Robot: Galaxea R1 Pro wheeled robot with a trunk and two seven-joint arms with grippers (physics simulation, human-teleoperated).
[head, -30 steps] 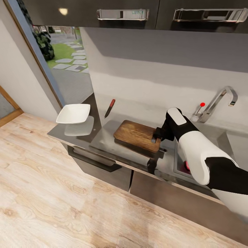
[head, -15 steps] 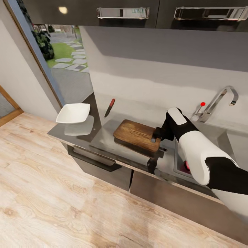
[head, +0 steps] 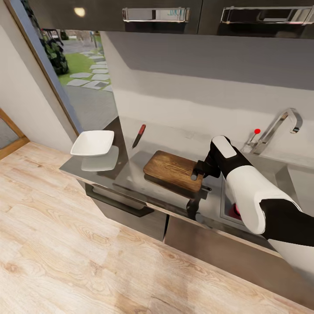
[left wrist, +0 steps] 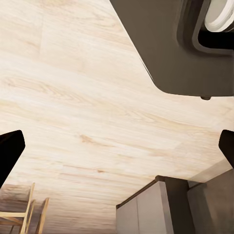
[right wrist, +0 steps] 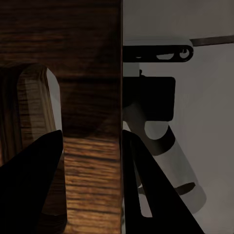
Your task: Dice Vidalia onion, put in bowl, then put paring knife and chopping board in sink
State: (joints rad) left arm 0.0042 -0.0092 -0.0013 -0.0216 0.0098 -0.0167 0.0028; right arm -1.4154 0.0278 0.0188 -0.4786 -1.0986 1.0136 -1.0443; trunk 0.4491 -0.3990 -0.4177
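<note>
The dark brown chopping board (head: 171, 169) lies on the glossy grey countertop (head: 131, 176), left of the sink (head: 226, 204). My right gripper (head: 197, 172) is shut on the board's slot-handle end. In the right wrist view one finger (right wrist: 29, 187) sits in the slot and the other outside the board (right wrist: 87, 73) edge, with the gripper (right wrist: 92, 190) straddling it. The red-handled paring knife (head: 139, 136) lies behind the board by the wall. The white bowl (head: 92, 143) stands at the counter's left end. A reddish rounded thing (head: 236, 212) in the sink is mostly hidden by my forearm. My left gripper (left wrist: 117, 146) hangs open over the floor.
A chrome tap (head: 279, 127) with a red-tipped lever stands behind the sink. Dark wall cabinets (head: 157, 15) hang above. A window (head: 74, 74) is at the left. Light wooden floor (head: 65, 253) lies in front of the dark base cabinets (head: 131, 209).
The whole picture has shifted slightly, so the camera moved. The board's gripped end looks no higher off the counter. Knife and bowl have not moved.
</note>
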